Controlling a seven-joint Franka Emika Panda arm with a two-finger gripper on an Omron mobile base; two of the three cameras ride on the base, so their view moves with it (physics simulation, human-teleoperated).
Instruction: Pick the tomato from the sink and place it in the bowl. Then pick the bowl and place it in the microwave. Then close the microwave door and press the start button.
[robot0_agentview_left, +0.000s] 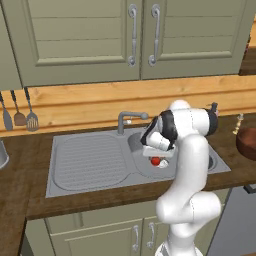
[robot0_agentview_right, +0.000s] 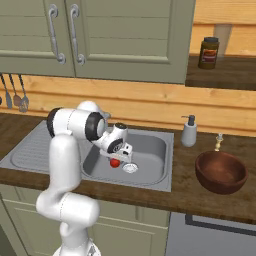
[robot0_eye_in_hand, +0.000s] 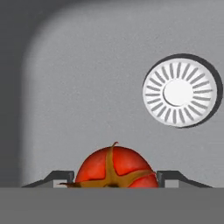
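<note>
Tomato (robot0_eye_in_hand: 115, 168) in sink (robot0_agentview_left: 90, 162) basin, beside drain (robot0_eye_in_hand: 179, 90) | sits squarely between jaws, fingertips (robot0_eye_in_hand: 168, 176) flanking both sides | jaws apparently clenched on tomato | bowl (robot0_agentview_right: 220, 171) on desk, well apart

Rendered kitchen: sink (robot0_agentview_left: 90, 165), green cabinets (robot0_agentview_left: 100, 35), hanging utensils (robot0_agentview_left: 20, 112)

1 tomato (robot0_eye_in_hand: 114, 168), 1 bowl (robot0_agentview_right: 220, 171), 3 utensils (robot0_agentview_left: 19, 112), 1 jar (robot0_agentview_right: 208, 52)

Wooden counter (robot0_agentview_right: 150, 192): sink (robot0_agentview_right: 155, 145), bowl (robot0_agentview_right: 220, 171), soap dispenser (robot0_agentview_right: 189, 132).
</note>
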